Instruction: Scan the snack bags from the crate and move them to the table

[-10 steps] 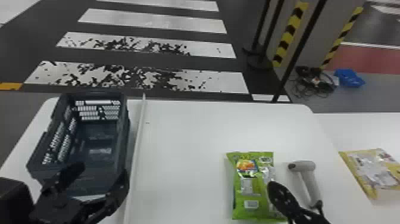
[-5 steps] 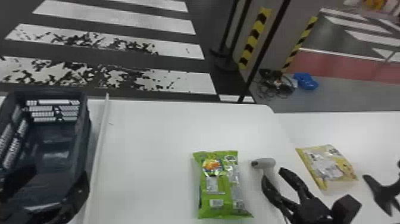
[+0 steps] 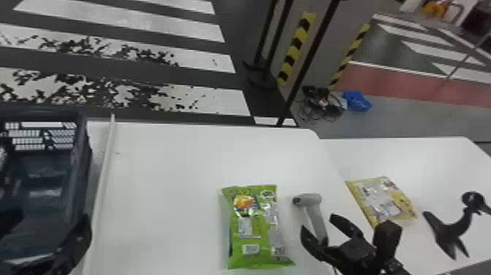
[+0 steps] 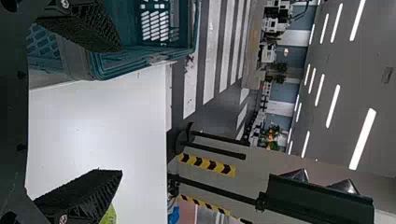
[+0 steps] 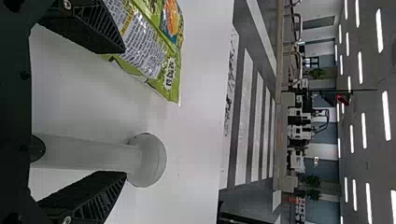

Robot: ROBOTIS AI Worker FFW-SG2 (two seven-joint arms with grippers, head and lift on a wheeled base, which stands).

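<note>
Left gripper (image 4: 122, 110) and right gripper (image 5: 124, 112) both stand released, the latter astride the scanner (image 3: 310, 199). Green snack bag (image 3: 252, 226) lies inside the table's (image 3: 164, 190) right edge. Centre the handle (image 5: 88, 153) before closing.

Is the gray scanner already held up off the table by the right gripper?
No, the right gripper's fingers stand apart on either side of the gray scanner, with a gap to the lower finger.

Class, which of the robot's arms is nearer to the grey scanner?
Right. The right tool is at the scanner, its open fingers either side of the handle; the left tool is away by the crate, beyond the green snack bag.
</note>
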